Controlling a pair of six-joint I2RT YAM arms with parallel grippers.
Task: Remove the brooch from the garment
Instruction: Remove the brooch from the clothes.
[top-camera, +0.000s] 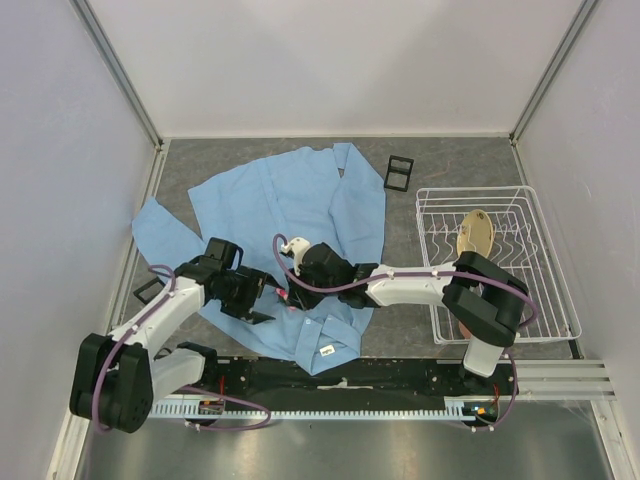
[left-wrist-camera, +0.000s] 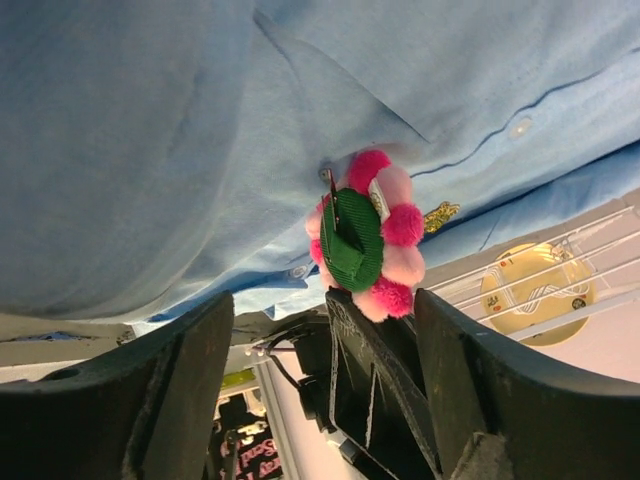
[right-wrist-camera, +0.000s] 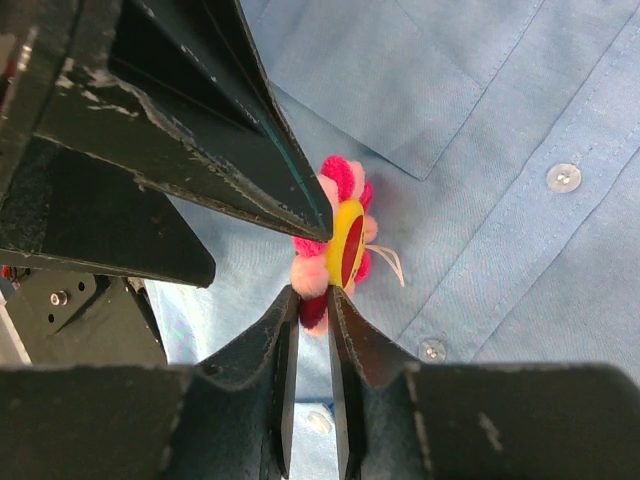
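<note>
Grey table (top-camera: 450, 160), rack (top-camera: 470, 189) holding plate (top-camera: 476, 233), right tool (right-wrist-camera: 312, 305) pinching brooch (right-wrist-camera: 340, 240)

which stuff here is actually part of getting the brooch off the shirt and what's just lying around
Job: pink flower brooch; light blue shirt.
Lying about: white wire dish rack; yellowish round piece in it; black frame.

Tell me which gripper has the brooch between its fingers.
The right gripper: its two fingertips touch the pink brooch from opposite sides. The left gripper stands wide open and grips nothing.
</note>
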